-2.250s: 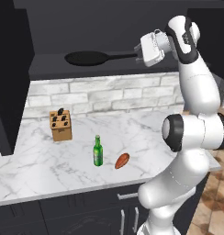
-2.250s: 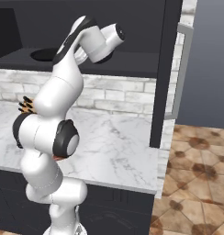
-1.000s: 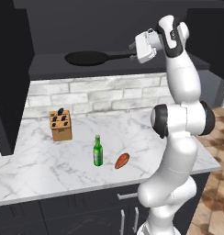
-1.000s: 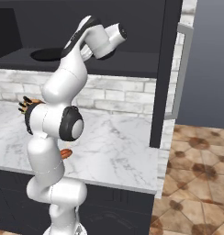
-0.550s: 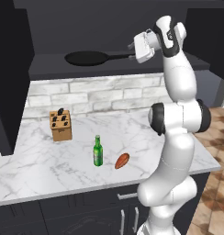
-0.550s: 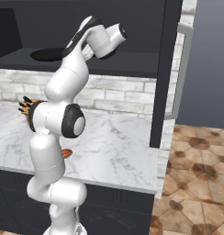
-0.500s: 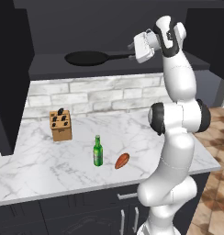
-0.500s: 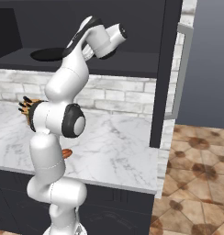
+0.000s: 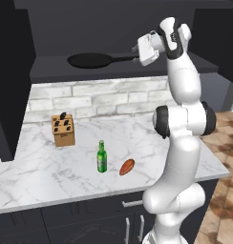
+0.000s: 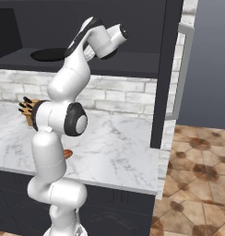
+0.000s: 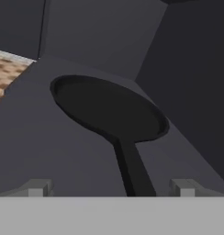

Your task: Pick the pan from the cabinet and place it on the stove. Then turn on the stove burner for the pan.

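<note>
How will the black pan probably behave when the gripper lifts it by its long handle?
The pan looks rigid, so it should not flex. Its wide bowl lies far from the thin handle, so it may droop or twist in the open gripper's grasp. The smooth handle could slip.

The arm has straightened: about two seconds back its upper links leaned out to the right with the elbow low over the surface; now they stand nearly upright under the hand. The claw [image 9: 137, 49] has crept leftward along the handle toward the pan [image 9: 90, 60] on the cabinet [image 9: 123, 66] shelf, most of that in the first second and only a sliver in the last half second. Seen from the right, the wrist sits slightly further over the shelf. The claw's fingers [image 11: 38, 188] straddle the handle, spread wide.
</note>
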Robot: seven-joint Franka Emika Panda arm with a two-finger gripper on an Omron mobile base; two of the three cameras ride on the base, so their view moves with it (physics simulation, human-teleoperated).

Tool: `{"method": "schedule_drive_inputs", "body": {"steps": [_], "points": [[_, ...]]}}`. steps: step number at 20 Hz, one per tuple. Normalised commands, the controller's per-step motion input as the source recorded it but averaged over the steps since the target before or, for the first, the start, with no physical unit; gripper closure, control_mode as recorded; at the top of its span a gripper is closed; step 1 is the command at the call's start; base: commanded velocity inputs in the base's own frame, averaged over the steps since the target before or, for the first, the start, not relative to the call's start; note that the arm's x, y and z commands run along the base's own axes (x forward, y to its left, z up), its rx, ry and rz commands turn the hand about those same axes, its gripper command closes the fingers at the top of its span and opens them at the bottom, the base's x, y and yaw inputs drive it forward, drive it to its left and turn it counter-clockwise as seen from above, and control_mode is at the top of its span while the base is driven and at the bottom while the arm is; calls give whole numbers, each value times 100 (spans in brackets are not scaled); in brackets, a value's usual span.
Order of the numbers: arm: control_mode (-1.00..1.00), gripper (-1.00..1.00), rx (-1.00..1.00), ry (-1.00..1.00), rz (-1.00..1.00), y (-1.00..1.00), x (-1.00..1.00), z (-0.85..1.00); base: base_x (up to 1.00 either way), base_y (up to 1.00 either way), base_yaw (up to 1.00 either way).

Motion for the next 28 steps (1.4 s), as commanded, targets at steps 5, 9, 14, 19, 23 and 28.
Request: {"method": "schedule_drive_inputs", "body": {"steps": [5,9,14,19,23,28], "points": [[-100,-100,-2,0,0,7,13,-8,0,0,0],[-100,-100,-1,0,0,5,13,-9,0,0,0],[-100,-100,-2,0,0,6,13,-8,0,0,0],[-100,-100,-2,0,0,7,13,-9,0,0,0],[-100,-100,-3,0,0,8,14,-10,0,0,0],[-100,-100,-3,0,0,8,13,-12,0,0,0]]}}
